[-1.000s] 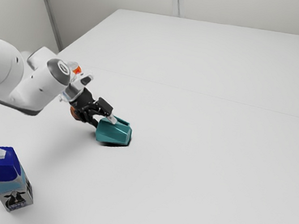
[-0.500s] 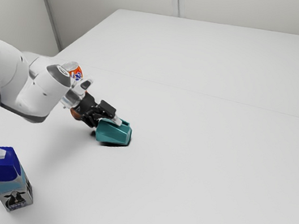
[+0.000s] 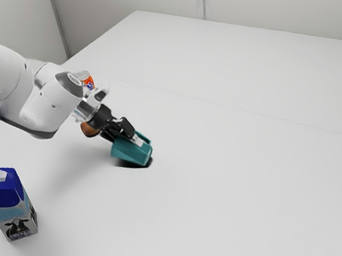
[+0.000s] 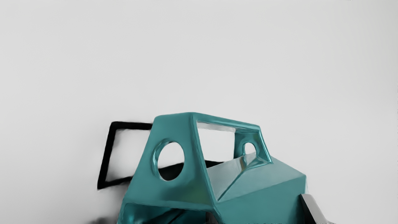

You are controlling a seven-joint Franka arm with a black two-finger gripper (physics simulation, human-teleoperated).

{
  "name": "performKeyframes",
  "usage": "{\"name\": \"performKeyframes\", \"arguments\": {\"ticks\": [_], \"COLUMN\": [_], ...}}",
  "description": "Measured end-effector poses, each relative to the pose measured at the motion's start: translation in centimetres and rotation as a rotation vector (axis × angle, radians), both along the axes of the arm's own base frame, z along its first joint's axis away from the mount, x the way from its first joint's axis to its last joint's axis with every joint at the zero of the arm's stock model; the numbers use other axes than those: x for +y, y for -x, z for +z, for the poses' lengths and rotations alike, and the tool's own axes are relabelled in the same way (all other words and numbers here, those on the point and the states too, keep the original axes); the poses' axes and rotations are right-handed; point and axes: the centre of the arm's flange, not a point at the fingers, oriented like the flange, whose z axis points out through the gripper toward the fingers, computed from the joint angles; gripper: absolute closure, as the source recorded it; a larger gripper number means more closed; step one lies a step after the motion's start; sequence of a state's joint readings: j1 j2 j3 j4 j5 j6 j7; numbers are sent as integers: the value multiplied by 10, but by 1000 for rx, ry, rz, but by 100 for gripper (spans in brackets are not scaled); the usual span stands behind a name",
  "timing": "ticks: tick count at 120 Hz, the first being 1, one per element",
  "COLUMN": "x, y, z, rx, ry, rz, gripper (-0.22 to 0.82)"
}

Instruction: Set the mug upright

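Between 2 fingertips of the tool (image 3: 136, 142), the mug (image 3: 130, 153) lies sideways.

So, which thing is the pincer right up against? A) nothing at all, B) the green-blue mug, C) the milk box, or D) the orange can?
B: the pincer is right up against the mug, while the milk box is well away from it.

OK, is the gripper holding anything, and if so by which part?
The gripper appears to hold the glossy teal faceted mug by its side wall near the open end, one finger outside, the other seemingly inside the mouth.
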State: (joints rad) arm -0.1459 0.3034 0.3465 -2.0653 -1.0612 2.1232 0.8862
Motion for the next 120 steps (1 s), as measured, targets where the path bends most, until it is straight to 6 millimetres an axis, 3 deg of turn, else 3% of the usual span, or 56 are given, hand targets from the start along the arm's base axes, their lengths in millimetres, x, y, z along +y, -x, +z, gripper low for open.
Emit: {"name": "performKeyframes", "arguments": {"ticks": [27, 51, 75, 101, 120], "x": [-15, -36, -64, -91, -103], "y": [-9, -17, -25, -12, 11], "z": [27, 64, 107, 110, 90], "rx": [-60, -128, -159, -124, -99], "ry": [1, -25, -246, -497, -614], "rz": [-34, -96, -304, -491, -552], "gripper": [71, 73, 76, 77, 78]}}
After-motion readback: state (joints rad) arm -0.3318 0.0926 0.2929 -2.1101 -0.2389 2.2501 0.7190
